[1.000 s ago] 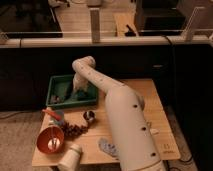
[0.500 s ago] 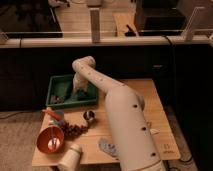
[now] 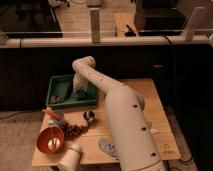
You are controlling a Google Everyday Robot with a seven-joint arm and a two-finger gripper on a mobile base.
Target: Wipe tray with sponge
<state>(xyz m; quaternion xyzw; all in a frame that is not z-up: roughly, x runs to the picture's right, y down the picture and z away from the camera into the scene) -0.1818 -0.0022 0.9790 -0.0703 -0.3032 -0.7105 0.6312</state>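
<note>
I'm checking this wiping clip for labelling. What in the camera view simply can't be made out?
- The gripper, down in the tray: its tip is hidden by the arm's own wrist.
- The sponge: not discernible; anything under the gripper is blurred.
- Dark lumps in the tray's left half: too blurred to identify.
- Contents of the orange-red bowl: too small.

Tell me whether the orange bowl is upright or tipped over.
Upright: the orange bowl sits open side up on the table, something pale inside. The gripper is down in the green tray.
</note>
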